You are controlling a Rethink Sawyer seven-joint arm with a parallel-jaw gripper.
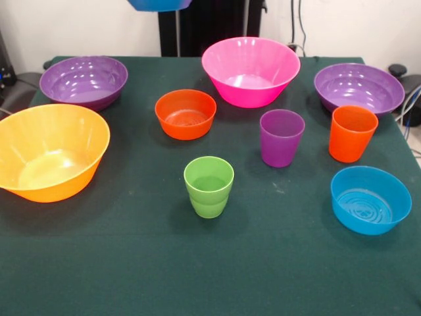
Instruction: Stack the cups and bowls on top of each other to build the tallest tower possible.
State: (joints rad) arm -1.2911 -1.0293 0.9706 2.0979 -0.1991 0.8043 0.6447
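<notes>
From my station I have the front camera only. At the top edge a blue bowl [159,4] hangs above the table [131,276], only its lower part in frame. The gripper itself is out of frame, so I cannot tell how far its fingers are apart or how the bowl is held.

Nothing is stacked; every piece stands alone on the green cloth, open side up.

Back row: a wide purple bowl [83,81] at the left, the large pink bowl [250,71] at centre, and a second purple bowl [358,88] at the right.

Middle row: the large yellow-orange bowl [50,152] at the left edge, the small orange bowl [185,114] in front of and left of the pink one, the purple cup [281,137] just right of centre, and the orange cup [352,133] near it, directly before the right purple bowl.

Front: the green cup [208,186] stands alone near the centre, with open cloth on all sides. A second blue bowl [370,199] sits at the right, in front of the orange cup.

Obstructions: the purple and orange cups stand close together. The orange cup also stands close to both the right purple bowl and the blue bowl on the table. The small orange bowl lies near the pink bowl's base. Cables and dark equipment show beyond the table's edges.
</notes>
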